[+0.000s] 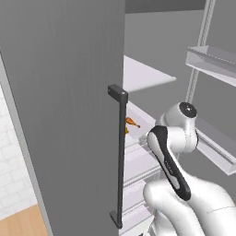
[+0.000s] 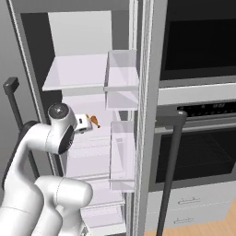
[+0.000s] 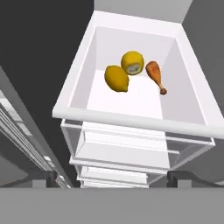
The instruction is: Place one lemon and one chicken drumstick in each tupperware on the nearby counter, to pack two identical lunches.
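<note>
Two lemons and one chicken drumstick are seen on a white shelf (image 3: pixel 131 98) inside the open fridge. In the hand view, the first lemon (image 3: pixel 116 78) lies toward the shelf's middle, and the second lemon (image 3: pixel 132 62) sits just beside it, further back, apparently touching it. The drumstick (image 3: pixel 156 75) is laid just to the right of the second lemon, its thin bone end pointed toward the shelf's front edge. All three are grouped near the back of the shelf, with bare white surface in front of them.

The gripper (image 3: pixel 113 178) is held above and in front of this shelf, well apart from the food. Its two dark fingertips (image 3: pixel 176 178) are seen far apart at the bottom corners of the hand view, so the jaws are spread wide and nothing is held between them.

Below the shelf, several clear drawers (image 3: pixel 127 151) are stacked.

In the left base view, the drumstick (image 1: pixel 132 122) and a sliver of lemon (image 1: pixel 126 130) are glimpsed past the edge of the grey fridge door (image 1: pixel 64 106), on which one dark vertical handle (image 1: pixel 121 156) is mounted. In the right base view, the drumstick (image 2: pixel 94 120) is visible just beyond the arm's wrist, and two dark ovens (image 2: pixel 198 92) are set to the right of the fridge.
</note>
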Motion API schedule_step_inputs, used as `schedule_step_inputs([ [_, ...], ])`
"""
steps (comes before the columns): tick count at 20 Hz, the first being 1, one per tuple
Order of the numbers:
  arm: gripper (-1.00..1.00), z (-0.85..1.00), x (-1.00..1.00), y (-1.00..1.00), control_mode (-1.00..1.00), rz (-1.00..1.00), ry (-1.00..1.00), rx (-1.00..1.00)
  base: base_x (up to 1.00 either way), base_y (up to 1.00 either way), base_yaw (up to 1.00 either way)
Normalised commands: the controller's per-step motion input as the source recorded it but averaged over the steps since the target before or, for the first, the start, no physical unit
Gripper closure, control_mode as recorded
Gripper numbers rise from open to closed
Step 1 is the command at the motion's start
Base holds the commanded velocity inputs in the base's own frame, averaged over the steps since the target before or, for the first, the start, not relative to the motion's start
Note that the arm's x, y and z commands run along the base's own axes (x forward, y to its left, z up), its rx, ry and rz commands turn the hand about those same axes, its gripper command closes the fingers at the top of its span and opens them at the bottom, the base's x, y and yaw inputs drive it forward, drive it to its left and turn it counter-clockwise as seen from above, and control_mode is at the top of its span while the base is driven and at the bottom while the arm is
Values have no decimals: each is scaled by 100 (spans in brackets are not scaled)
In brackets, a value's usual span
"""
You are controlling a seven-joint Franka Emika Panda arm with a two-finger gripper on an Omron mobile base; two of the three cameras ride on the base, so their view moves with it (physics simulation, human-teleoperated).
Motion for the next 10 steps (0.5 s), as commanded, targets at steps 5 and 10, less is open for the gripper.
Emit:
schedule_step_inputs([
  [5, -100, -18, 75, 10, -100, 0, 1, 0, 0, 0, 0],
  [10, -100, -20, 66, 22, -100, 0, 3, 0, 0, 0, 0],
])
